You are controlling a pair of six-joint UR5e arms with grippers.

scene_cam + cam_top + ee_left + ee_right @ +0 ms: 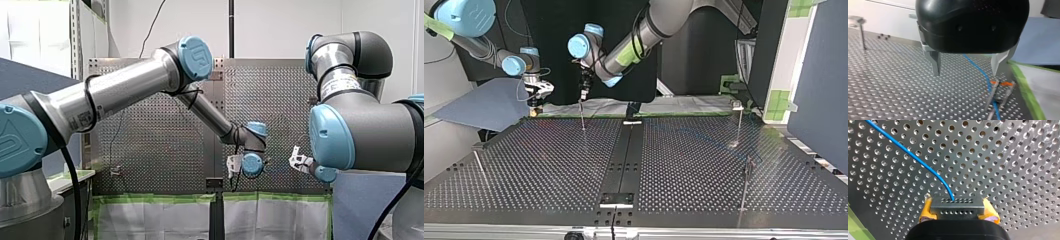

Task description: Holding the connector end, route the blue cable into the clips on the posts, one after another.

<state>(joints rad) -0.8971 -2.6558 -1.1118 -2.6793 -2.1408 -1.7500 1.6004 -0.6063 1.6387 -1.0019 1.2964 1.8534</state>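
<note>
My right claw (958,211) is pinching the small grey metal connector block (957,203) between its yellow pads (926,210), at the far left of the top view. The thin blue cable (910,155) comes out of the block and curves away over the silver table full of holes (1010,157). It looks bendy and loose.

My left claw (965,73) is spread wide and holds nothing. It hangs over the cable, near a thin metal post with orange clip tips (995,86).

If my right claw tugs too hard, the cable could pull the post over. If it goes too slack, the cable could miss a clip. My left claw could bump the post too.
</note>
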